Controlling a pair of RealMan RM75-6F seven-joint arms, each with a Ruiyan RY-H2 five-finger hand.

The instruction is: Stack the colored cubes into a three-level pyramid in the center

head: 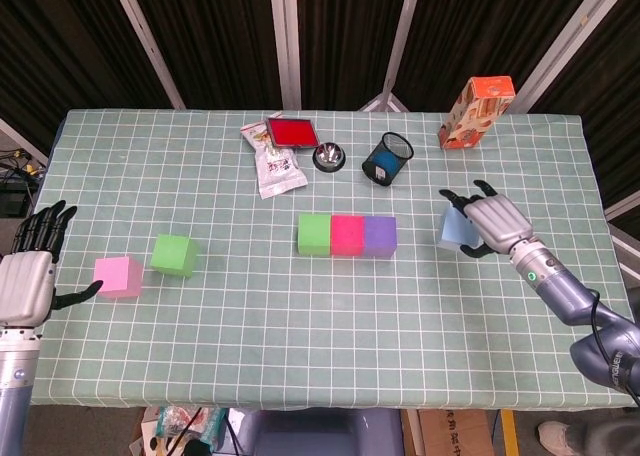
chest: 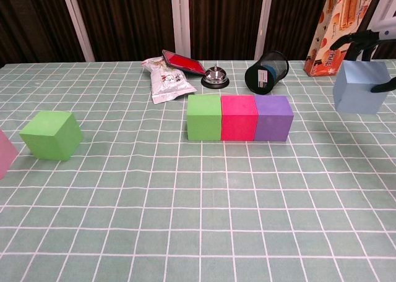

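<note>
Three cubes are sitting in a row at the middle of the table (head: 560, 306), faces touching: the green cube (head: 314, 234) on the left-edge side, the magenta cube (head: 347, 234) between, the purple cube (head: 379, 235) nearest the right edge. I am gripping a light blue cube (head: 457, 229) in my right hand (head: 492, 224), fingers wrapped over its top and outer side; in the chest view this cube (chest: 360, 88) is hanging clear of the cloth, level with or slightly above the row's tops. The relation I am judging the next move on: the row is lying toward the left edge from my right hand, well apart, its long axis running parallel to the table's front edge. The blue cube would need to be carried along that axis and lowered over a seam between two base cubes, I judge, to begin the second level. My left hand (head: 28, 276) is hanging released by the left edge, fingers spread, holding nothing, with one finger reaching just beside the pink cube (head: 117, 276). A second green cube (head: 173, 255) is lying near it. My left hand is the nearer for those two; my right is the nearer for the purple end of the row.
</note>
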